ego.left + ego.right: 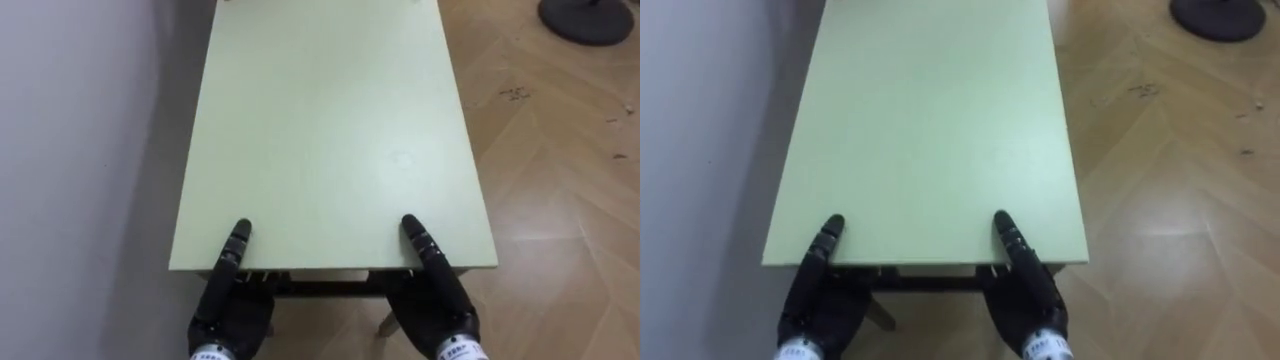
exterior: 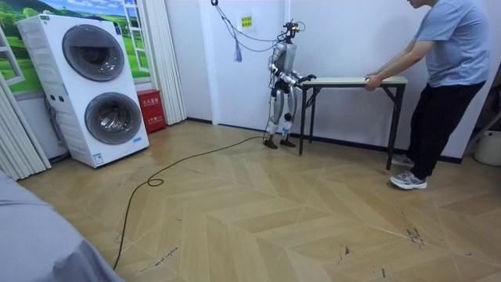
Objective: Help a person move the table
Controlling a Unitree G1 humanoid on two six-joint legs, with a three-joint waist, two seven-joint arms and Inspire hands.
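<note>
A light green table [image 1: 330, 120] stretches away from me, its long left side near a white wall. My left hand [image 1: 228, 315] and right hand [image 1: 435, 305] grip its near edge. Each thumb lies on the tabletop, and the other fingers are tucked beneath the edge. In the room view I stand at the table's [image 2: 344, 80] left end. A person [image 2: 446, 70] in a grey-blue shirt leans in at the far end with both hands on that edge. All the table's legs look close to the floor; I cannot tell whether it is lifted.
The white wall [image 1: 70, 150] runs along my left. Wooden floor lies open to my right, with a dark round base [image 1: 585, 18] at the far right. Stacked washing machines [image 2: 86, 86] and a red box [image 2: 149, 110] stand further off.
</note>
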